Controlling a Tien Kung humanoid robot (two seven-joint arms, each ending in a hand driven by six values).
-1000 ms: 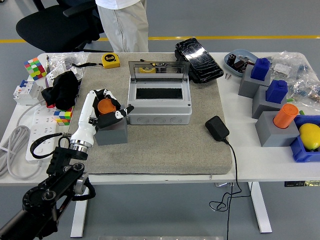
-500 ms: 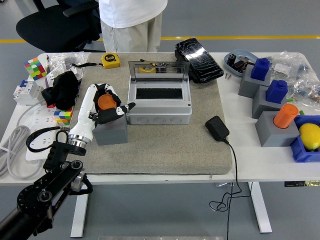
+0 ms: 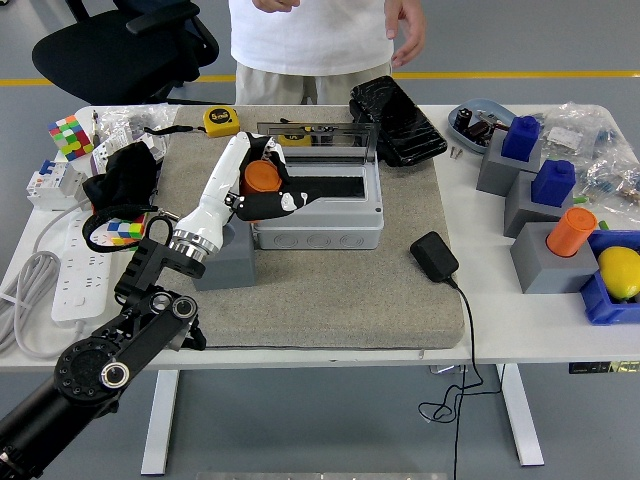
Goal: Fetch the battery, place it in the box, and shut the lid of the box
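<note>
So the left hand (image 3: pixel 258 185) has its fingers wrapped around the orange battery (image 3: pixel 261 176) and is holding it up at the left wall of the box (image 3: pixel 318 212), just about over the rim, with the grey block (image 3: pixel 226 262) sitting empty below the wrist. Looks like the carry step is in hand: fetch is done, the drop isn't. The box lid (image 3: pixel 318 141) stands upright at the back, so the dark opening is fully exposed. Next move, by the look of it, is a short shift to the right so the battery clears the left rim and sits over the opening, then lower and let go. The thumb side already pokes out over the box, so there isn't much travel left. Room-wise it's decent: the mat (image 3: pixel 330 290) in front and to the right of the box is bare, and the black adapter (image 3: pixel 434 255) sits well apart. The tight bits are the upright lid just behind the hand and the tape measure (image 3: pixel 222 120) near it at the back. A person (image 3: pixel 320 40) stands at the far side, hands up and off the table. The right arm isn't in view.
</note>
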